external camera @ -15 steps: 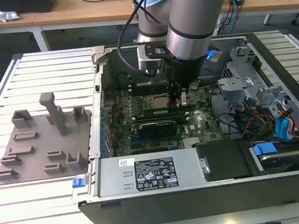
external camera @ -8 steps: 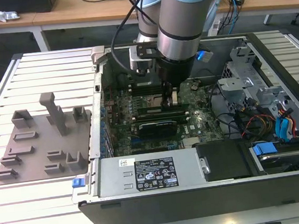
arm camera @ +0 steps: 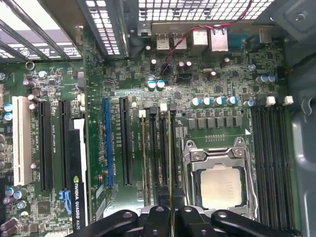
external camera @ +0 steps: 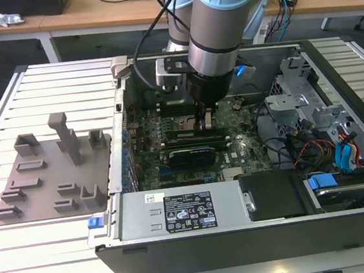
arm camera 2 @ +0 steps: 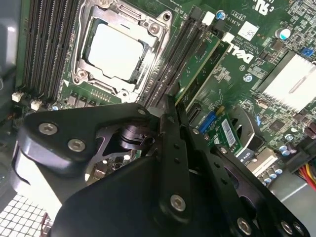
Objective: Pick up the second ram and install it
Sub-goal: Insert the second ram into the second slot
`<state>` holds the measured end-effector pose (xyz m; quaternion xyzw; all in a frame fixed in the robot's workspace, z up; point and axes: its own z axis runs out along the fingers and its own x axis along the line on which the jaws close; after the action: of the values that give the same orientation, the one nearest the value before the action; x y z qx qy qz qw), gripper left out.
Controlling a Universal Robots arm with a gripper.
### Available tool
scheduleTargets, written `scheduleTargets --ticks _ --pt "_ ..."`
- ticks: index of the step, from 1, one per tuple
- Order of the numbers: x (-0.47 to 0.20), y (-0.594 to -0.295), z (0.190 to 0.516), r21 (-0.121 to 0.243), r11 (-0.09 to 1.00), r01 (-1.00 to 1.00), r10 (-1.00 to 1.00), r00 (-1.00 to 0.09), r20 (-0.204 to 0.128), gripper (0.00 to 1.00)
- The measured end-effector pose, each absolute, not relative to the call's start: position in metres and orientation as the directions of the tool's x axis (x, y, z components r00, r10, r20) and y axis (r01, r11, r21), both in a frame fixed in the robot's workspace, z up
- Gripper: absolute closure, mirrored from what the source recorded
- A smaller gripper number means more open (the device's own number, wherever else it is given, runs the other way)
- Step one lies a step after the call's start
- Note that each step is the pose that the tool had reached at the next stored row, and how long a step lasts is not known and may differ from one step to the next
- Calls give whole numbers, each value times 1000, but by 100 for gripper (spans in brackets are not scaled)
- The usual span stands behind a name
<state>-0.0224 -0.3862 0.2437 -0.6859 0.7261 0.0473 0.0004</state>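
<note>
Claw [external camera: 203, 122] is down inside the open PC case [external camera: 246, 250], fingers closed on the second ram [arm camera: 170, 168]. In the first wrist view the stick shows edge-on as a thin line running out from between the fingertips, over the memory slots just beside the CPU socket [arm camera: 222, 185]. In the second wrist view the green stick [arm camera 2: 197, 64] lies along a slot next to the socket [arm camera 2: 116, 49], with the closed claw [arm camera 2: 168, 106] at its near end. Can't tell if it's fully seated. In the exterior view the black card [external camera: 190, 154] sits at 6 o'clock from the claw, close by. The power supply's printed sticker [external camera: 188, 212] is further out at 6 o'clock. The gray holder tray [external camera: 49, 170] is on the tabletop [external camera: 64, 253] at 9 o'clock from the case, just beside its wall. There's white lettering on the card's edge [arm camera: 79, 168] and on the board.
</note>
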Motion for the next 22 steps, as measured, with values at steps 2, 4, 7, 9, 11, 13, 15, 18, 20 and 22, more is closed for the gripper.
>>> scheduleTargets --ticks 2,4,7,9,11,13,15,18,20,22 --pt "-22 -386 242 68 41 -997 -997 -46 -65 87" --pt "-22 -385 239 68 39 -997 -997 -43 -65 87" --pt "-22 -385 238 68 39 -997 -997 -43 -65 87" --pt "-22 -385 235 68 39 -997 -997 -43 -65 87" --pt "-22 -385 232 68 39 -997 -997 -43 -65 87" --pt "-22 -385 231 68 39 -997 -997 -43 -65 87" --pt "-22 -384 230 68 39 -997 -997 -43 -65 87" --pt "-22 -383 228 68 39 -997 -997 -43 -65 87" --pt "-22 -382 227 68 39 -997 -997 -43 -65 87" --pt "-22 -382 227 68 39 -997 -997 -43 -65 87"
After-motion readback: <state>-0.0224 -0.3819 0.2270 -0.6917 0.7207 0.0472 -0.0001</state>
